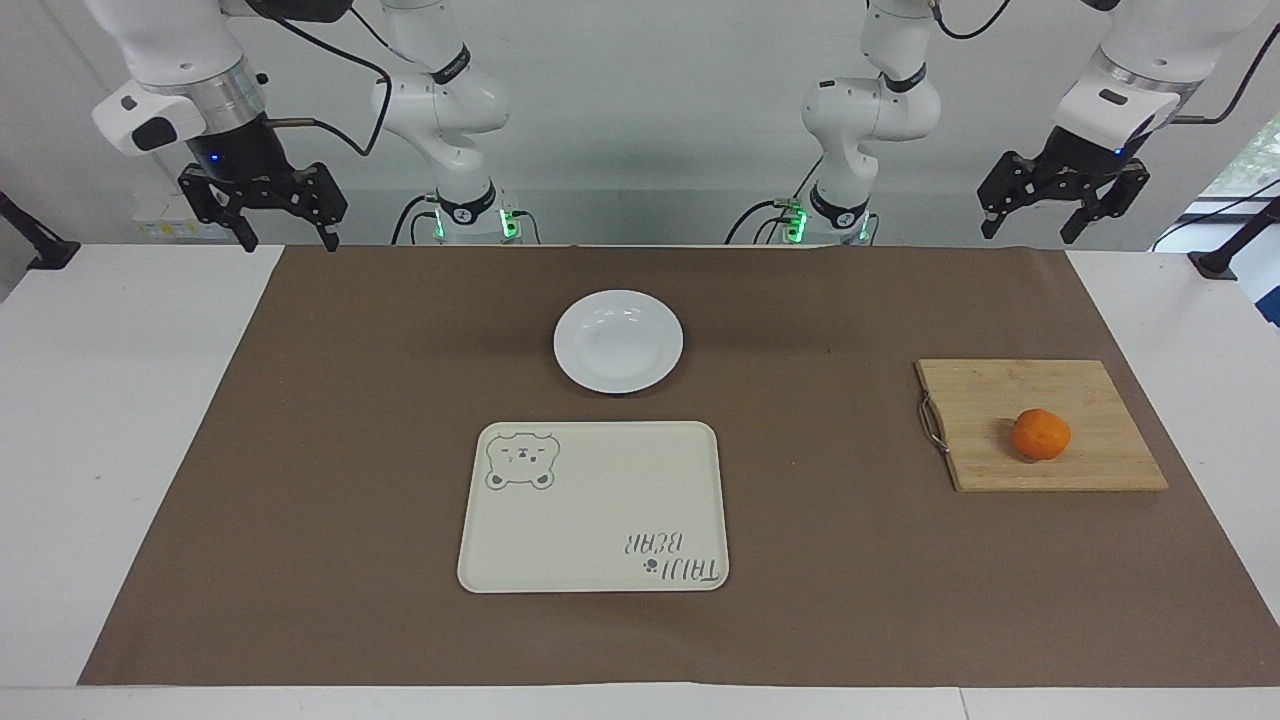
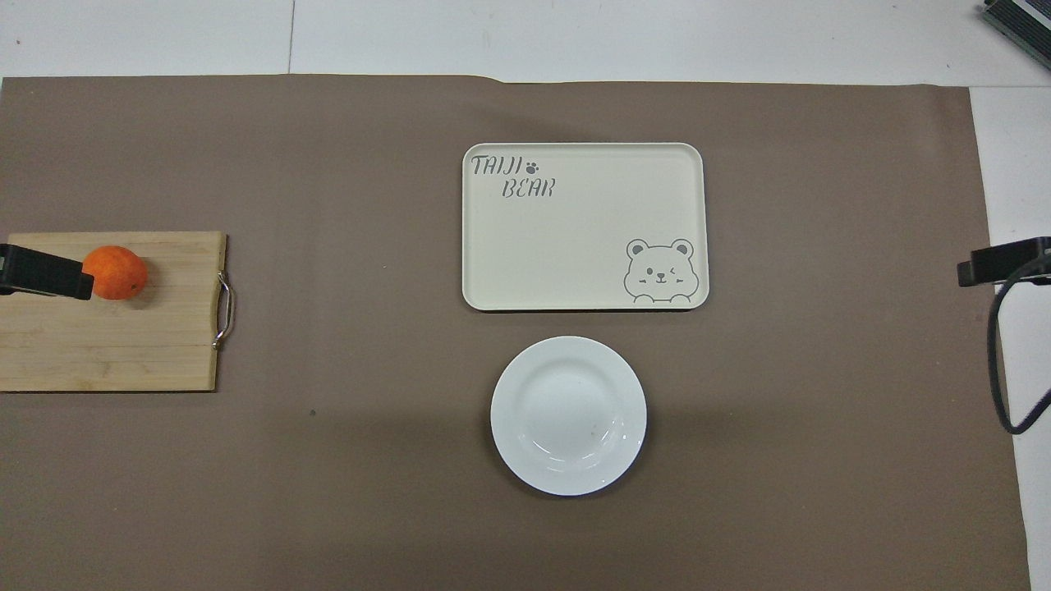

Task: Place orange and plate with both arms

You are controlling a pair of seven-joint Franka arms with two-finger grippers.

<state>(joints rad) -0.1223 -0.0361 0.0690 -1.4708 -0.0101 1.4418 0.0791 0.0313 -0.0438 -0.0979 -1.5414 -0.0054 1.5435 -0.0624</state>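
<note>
Bright-orange orange (image 1: 1041,434) on pale bamboo-striped board (image 1: 1040,400) w/ silver handle, plain glossy white plate (image 1: 618,341), cream tray (image 1: 594,506) w/ grey-green bear drawing & "TAIJI BEAR" lettering (maybe grey), brown mat (image 1: 350,450) over white table (image 1: 100,400).

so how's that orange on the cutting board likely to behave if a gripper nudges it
The orange is round and sits loose on the flat cutting board, so a nudge would probably roll it. Its dimpled skin likely gives the fingers some grip. It looks small, so probably light, though a hard squeeze might bruise it.
</note>
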